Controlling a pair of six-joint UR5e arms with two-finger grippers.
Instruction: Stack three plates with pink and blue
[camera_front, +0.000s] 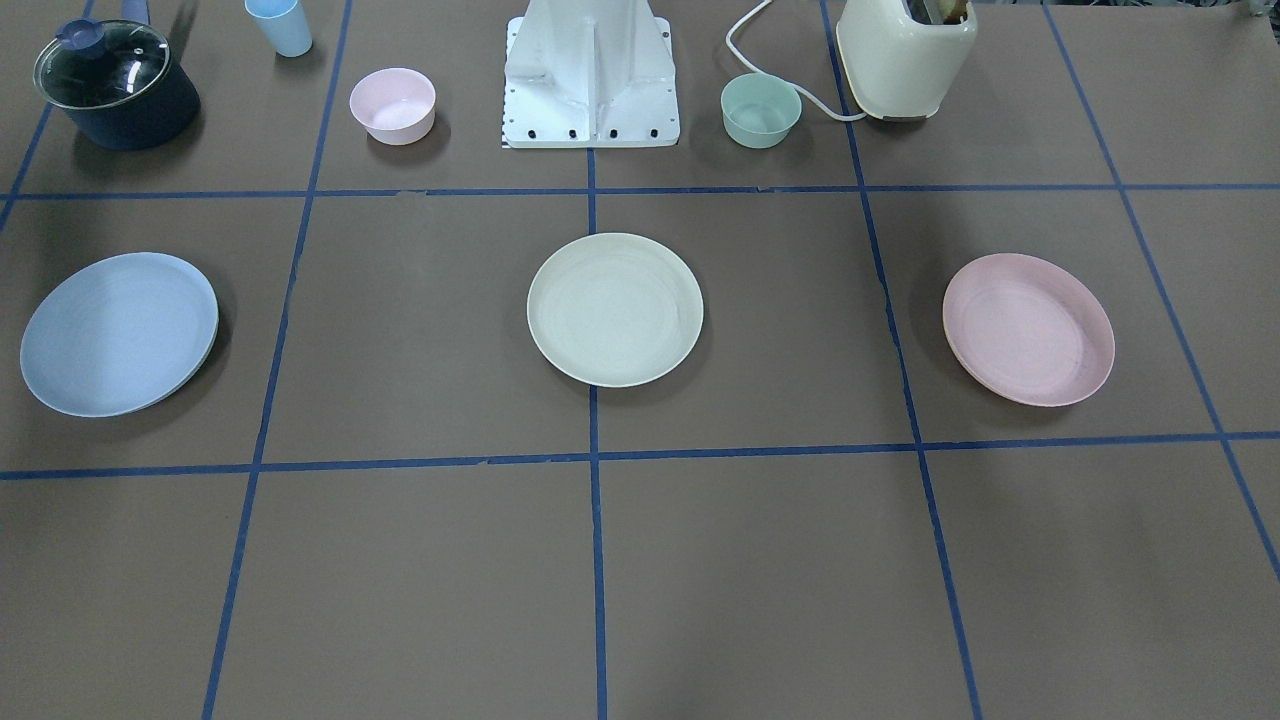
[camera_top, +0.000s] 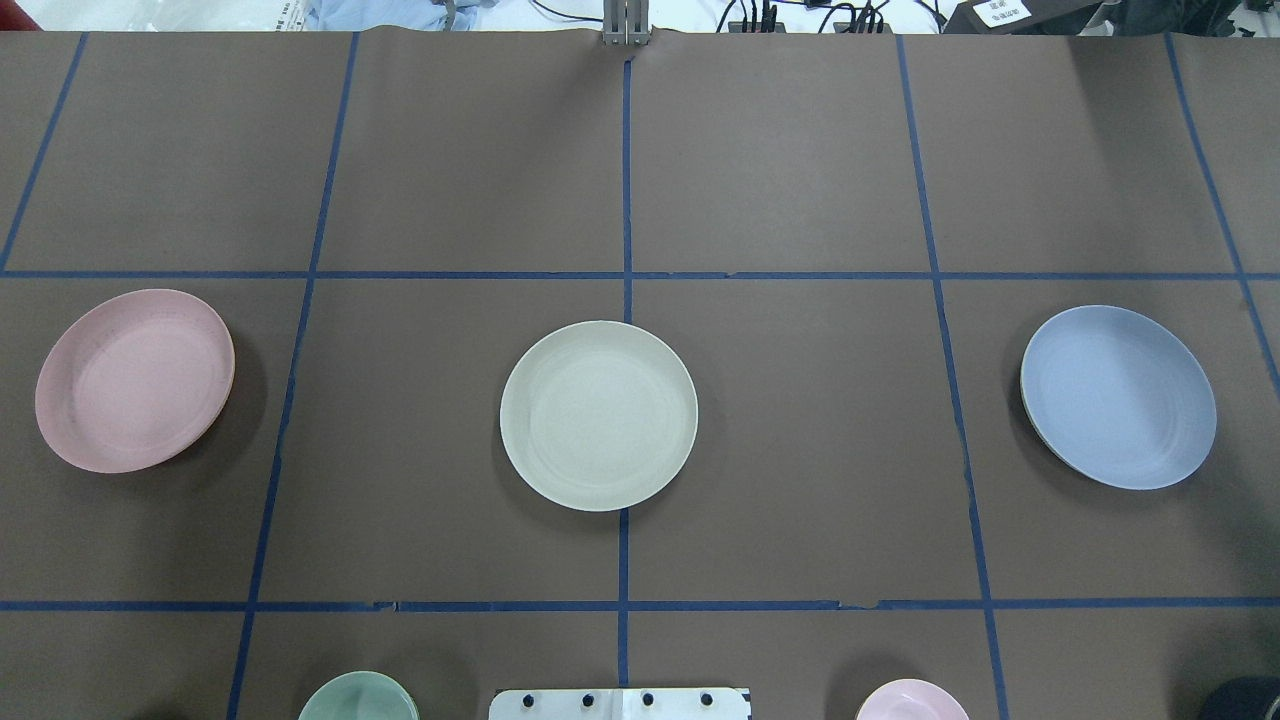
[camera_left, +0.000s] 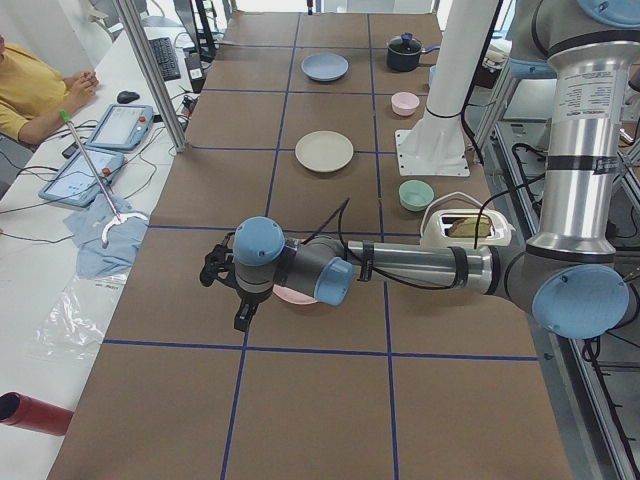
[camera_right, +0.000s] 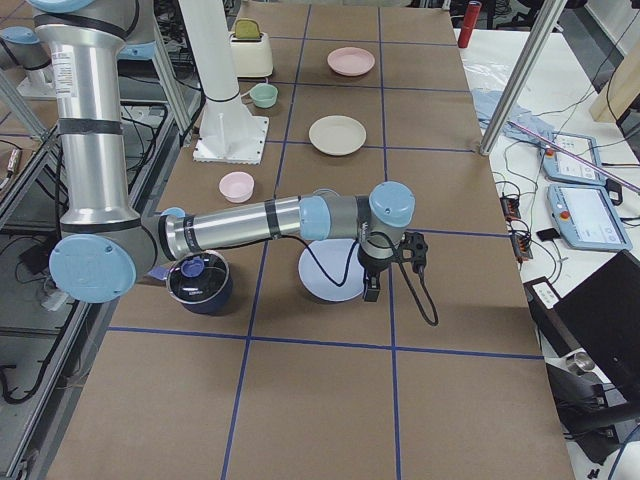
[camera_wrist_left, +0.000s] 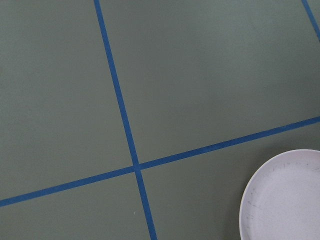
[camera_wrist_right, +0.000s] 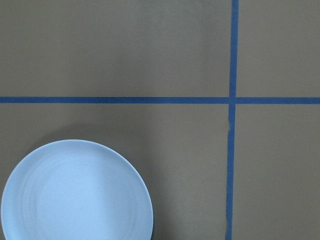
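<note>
Three plates lie apart in a row on the brown table. The cream plate (camera_front: 614, 309) is in the middle, the pink plate (camera_front: 1028, 329) on my left side, the blue plate (camera_front: 118, 333) on my right side. In the exterior left view my left gripper (camera_left: 215, 272) hovers above the table beside the pink plate (camera_left: 295, 295). In the exterior right view my right gripper (camera_right: 372, 285) hovers over the edge of the blue plate (camera_right: 330, 275). Neither gripper shows in the overhead, front or wrist views, but both are open. Each wrist view shows part of its plate: pink (camera_wrist_left: 285, 200), blue (camera_wrist_right: 75, 192).
Near the robot base (camera_front: 590, 80) stand a small pink bowl (camera_front: 392, 105), a green bowl (camera_front: 761, 110), a cream toaster (camera_front: 905, 55), a light blue cup (camera_front: 280, 25) and a dark pot with a glass lid (camera_front: 115, 85). Blue tape lines grid the table.
</note>
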